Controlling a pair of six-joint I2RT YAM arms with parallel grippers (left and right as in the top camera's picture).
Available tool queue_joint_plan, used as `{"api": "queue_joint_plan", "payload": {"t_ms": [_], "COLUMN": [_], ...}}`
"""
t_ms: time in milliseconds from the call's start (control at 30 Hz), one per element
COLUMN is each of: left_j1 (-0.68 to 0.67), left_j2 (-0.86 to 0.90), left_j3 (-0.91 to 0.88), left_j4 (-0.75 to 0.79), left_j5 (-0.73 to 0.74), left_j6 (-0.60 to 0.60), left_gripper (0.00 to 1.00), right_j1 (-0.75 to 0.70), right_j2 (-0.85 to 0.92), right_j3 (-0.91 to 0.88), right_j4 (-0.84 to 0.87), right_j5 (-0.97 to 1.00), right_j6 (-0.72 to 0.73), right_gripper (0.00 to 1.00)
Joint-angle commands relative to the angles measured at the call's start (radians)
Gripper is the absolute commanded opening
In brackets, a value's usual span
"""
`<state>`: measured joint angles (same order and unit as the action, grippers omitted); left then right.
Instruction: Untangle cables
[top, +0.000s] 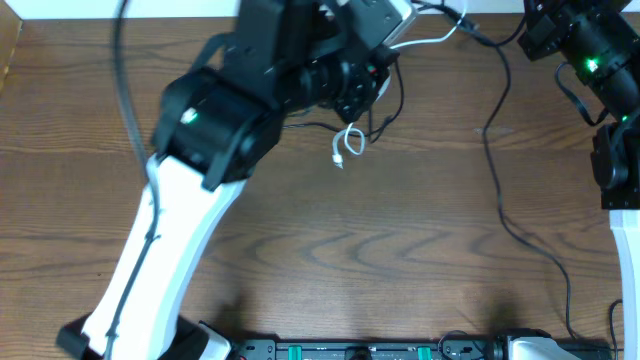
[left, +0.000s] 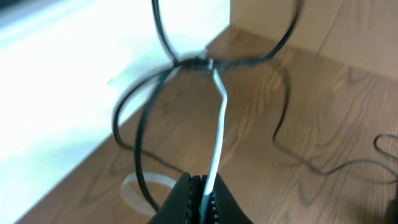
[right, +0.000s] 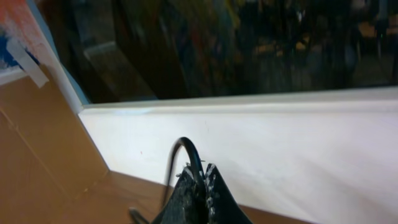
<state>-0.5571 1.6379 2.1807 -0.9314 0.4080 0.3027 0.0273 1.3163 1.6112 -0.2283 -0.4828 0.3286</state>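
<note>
Left gripper (left: 202, 182) pressed shut on the white cable (left: 217, 124), near the far edge of the table (top: 400, 250) — black cables (left: 142, 124) knotted round it. Right gripper (right: 199, 172) pinches one black cable (right: 186, 148). Cords light, limp, likely slippery — best taken beside the knot, not by the plugs

- Arms: two, the left arm (top: 170, 230) and the right arm (top: 615, 130).
- Fingers: two pairs, the left fingers (left: 181, 200) and the right fingers (right: 185, 194).
- White cable (left: 217, 130): one. From overhead it shows in two stretches near the far edge of the worktop (top: 400, 260).
- Black cables (left: 138, 147): at least two. Several strands cross, too blurred and entwined for a sure count.
- Knot (left: 200, 62): one, where the white and black strands meet.
- Black loops by the right fingers: one (right: 186, 148).
- Loops in the white cable: one (left: 134, 190).
</note>
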Motion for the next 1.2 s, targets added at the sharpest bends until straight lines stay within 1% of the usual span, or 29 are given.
{"api": "queue_joint_plan", "payload": {"t_ms": [0, 233, 500, 667, 867, 967, 1167], "left_j1": [0.004, 0.004, 0.004, 0.004, 0.004, 0.004, 0.004], "left_j2": [-0.063, -0.151, -0.242, -0.279, -0.348, -0.381, -0.44], "left_j3": [-0.004, -0.004, -0.004, -0.004, -0.003, -0.003, -0.003], "left_j4": [0.014, 0.013, 0.013, 0.018, 0.044, 0.048, 0.047], "left_j5": [-0.017, -0.114, -0.217, -0.227, -0.34, -0.401, -0.49], "left_j6": [-0.008, -0.007, 0.003, 0.014, 0.014, 0.023, 0.044], "left_gripper": [0.08, 0.08, 0.07, 0.07, 0.07, 0.07, 0.07], "right_j1": [-0.006, -0.007, -0.007, -0.007, -0.009, -0.011, -0.063], "right_j2": [0.006, 0.054, 0.116, 0.141, 0.149, 0.149, 0.148], "right_j3": [0.025, 0.025, 0.025, 0.025, 0.025, 0.025, 0.025], "right_j4": [-0.026, -0.099, -0.151, -0.159, -0.171, -0.174, -0.174], "right_j5": [0.006, 0.042, 0.064, 0.109, 0.253, 0.275, 0.291], "right_j6": [-0.028, -0.068, -0.076, -0.076, -0.087, -0.115, -0.117], "right_gripper": [0.01, 0.01, 0.01, 0.01, 0.01, 0.01, 0.01]}}
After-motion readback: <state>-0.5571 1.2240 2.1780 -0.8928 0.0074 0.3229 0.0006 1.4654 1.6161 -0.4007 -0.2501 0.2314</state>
